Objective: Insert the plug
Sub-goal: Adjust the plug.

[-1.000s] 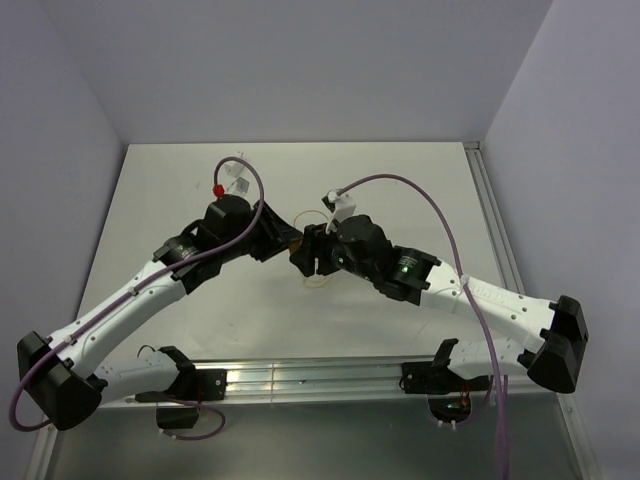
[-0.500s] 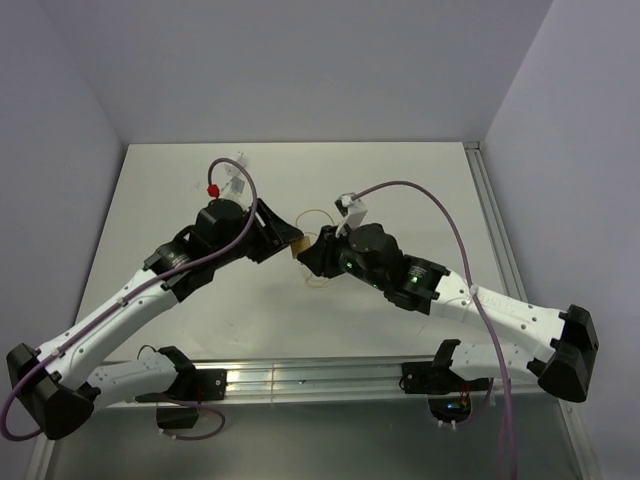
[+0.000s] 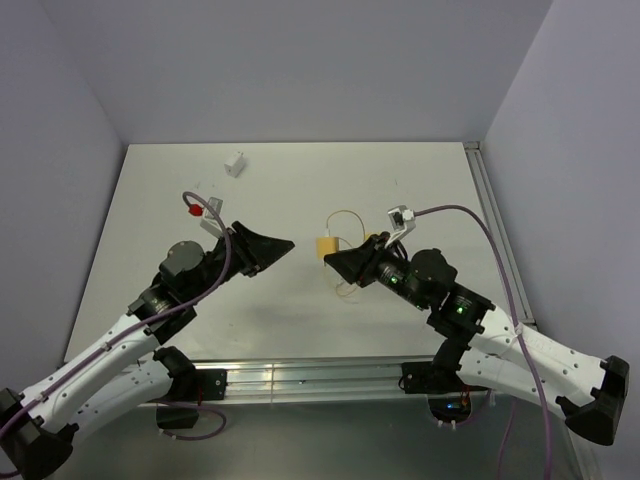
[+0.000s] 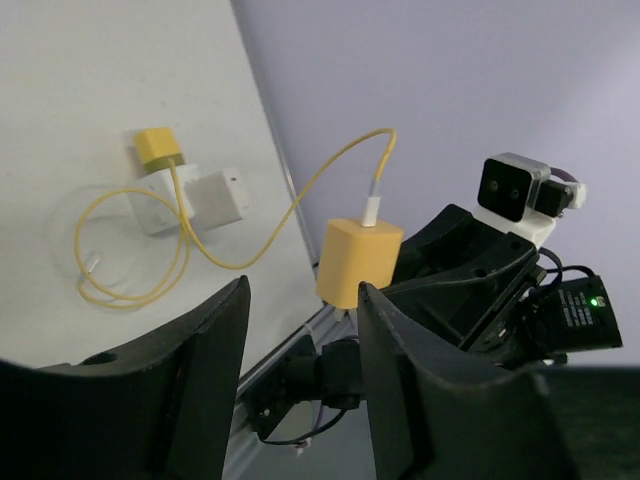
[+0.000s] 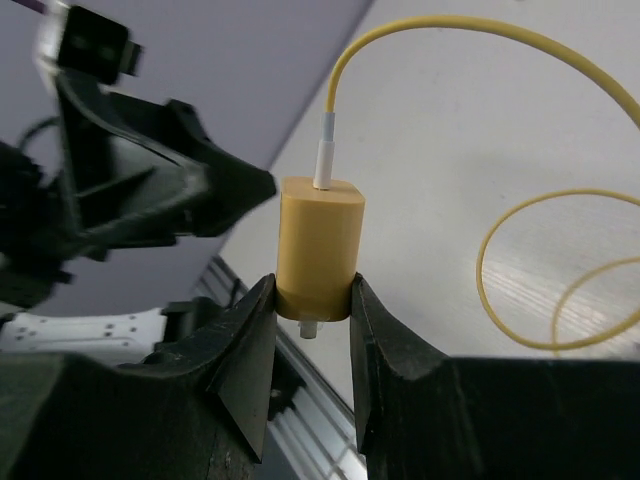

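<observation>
My right gripper is shut on a yellow plug, held upright above the table with its small pin pointing down. The plug also shows in the top view and in the left wrist view. A yellow cable runs from the plug's top and loops on the table. In the left wrist view it leads to white blocks with a yellow piece beside them. My left gripper is open and empty. In the top view it sits a little left of the plug, apart from it.
A small white object lies at the back left of the white table. A raised rail runs along the table's right edge, and a metal rail along the near edge. Walls close the back and both sides.
The two grippers, close together at the table's middle before, have drawn apart. The left arm rose a little and turned, open. The right arm moved a little right and up with the plug.
</observation>
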Action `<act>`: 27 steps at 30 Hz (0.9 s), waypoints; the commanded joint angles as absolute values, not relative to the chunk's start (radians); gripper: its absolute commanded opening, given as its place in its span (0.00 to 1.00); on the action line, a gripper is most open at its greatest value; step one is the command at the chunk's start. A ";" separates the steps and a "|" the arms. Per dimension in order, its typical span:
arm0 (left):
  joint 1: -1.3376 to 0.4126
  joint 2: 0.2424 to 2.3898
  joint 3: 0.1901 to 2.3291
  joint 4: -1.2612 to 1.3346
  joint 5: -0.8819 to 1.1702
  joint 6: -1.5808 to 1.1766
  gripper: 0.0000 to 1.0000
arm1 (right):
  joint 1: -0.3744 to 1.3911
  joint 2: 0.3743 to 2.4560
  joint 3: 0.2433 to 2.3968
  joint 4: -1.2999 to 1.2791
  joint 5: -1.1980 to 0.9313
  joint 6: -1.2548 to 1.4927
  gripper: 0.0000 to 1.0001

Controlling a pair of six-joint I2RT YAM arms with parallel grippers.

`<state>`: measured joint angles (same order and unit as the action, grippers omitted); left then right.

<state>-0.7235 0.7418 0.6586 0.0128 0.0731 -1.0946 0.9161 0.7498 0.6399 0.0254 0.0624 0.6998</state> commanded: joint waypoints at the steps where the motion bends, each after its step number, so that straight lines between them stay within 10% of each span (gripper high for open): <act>1: -0.726 0.744 0.597 0.293 0.208 -1.081 0.50 | 0.908 0.703 0.611 0.195 0.018 0.752 0.00; 27: -0.815 0.824 0.594 0.462 0.184 -1.069 0.52 | 0.910 0.683 0.534 0.384 -0.005 0.891 0.00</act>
